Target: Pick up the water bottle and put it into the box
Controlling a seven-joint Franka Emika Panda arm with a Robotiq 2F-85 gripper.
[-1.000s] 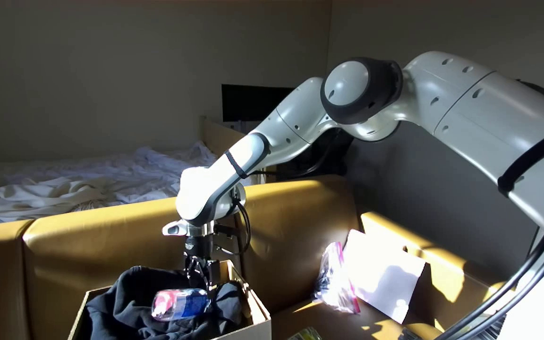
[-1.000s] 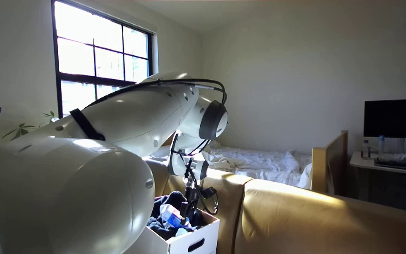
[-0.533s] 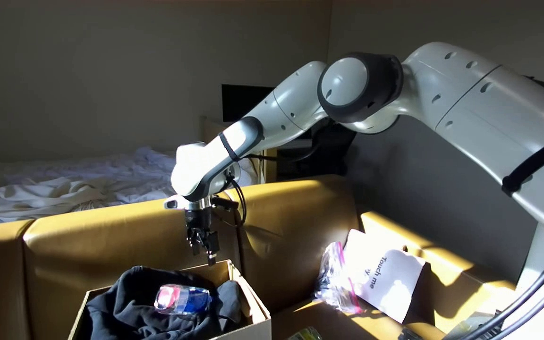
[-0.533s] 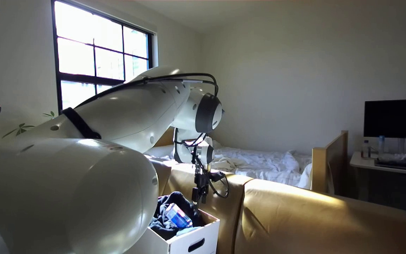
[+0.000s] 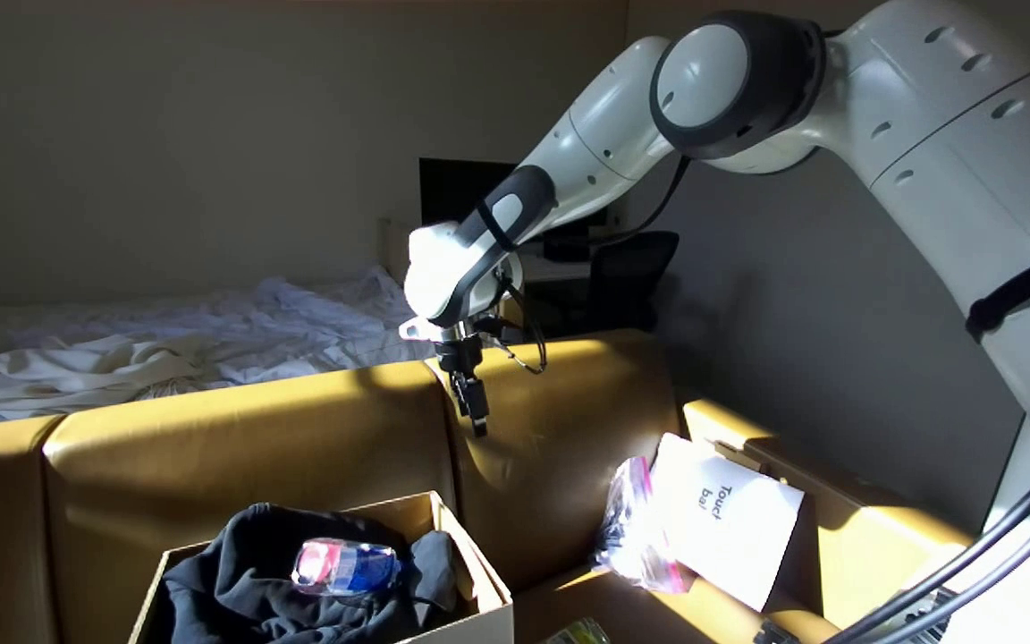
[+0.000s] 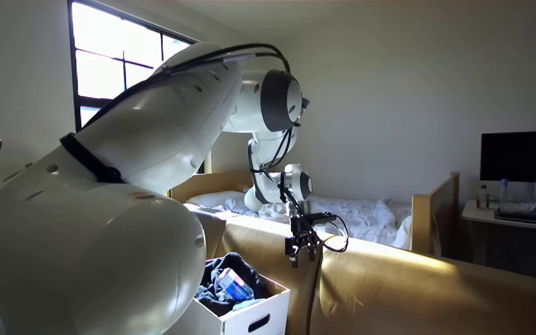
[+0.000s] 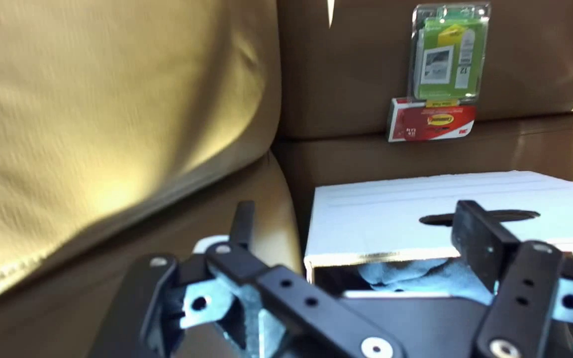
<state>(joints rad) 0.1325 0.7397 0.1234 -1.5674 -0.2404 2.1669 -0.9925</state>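
Observation:
The water bottle (image 5: 345, 567), clear with a blue and a reddish part, lies on its side on dark cloth (image 5: 238, 563) inside the box. It also shows in an exterior view (image 6: 235, 284); it is out of the wrist view. The cardboard box (image 5: 479, 623), with a handle hole, stands on the sofa; its outer wall shows in an exterior view (image 6: 237, 323) and in the wrist view (image 7: 366, 219). My gripper (image 5: 471, 431) is open and empty, above and beside the box near the backrest. It also shows in an exterior view (image 6: 303, 260) and the wrist view (image 7: 361, 231).
The tan sofa backrest (image 5: 560, 420) rises behind the box. A plastic bag (image 5: 636, 528) and a white printed sheet (image 5: 730, 519) lie farther along the sofa. A green package (image 7: 450, 62) and a red package (image 7: 433, 122) lie on the seat beside the box.
My gripper has risen out of the box, away from the bottle, and moved sideways past the box edge. The bottle stays on the cloth, rolled slightly.

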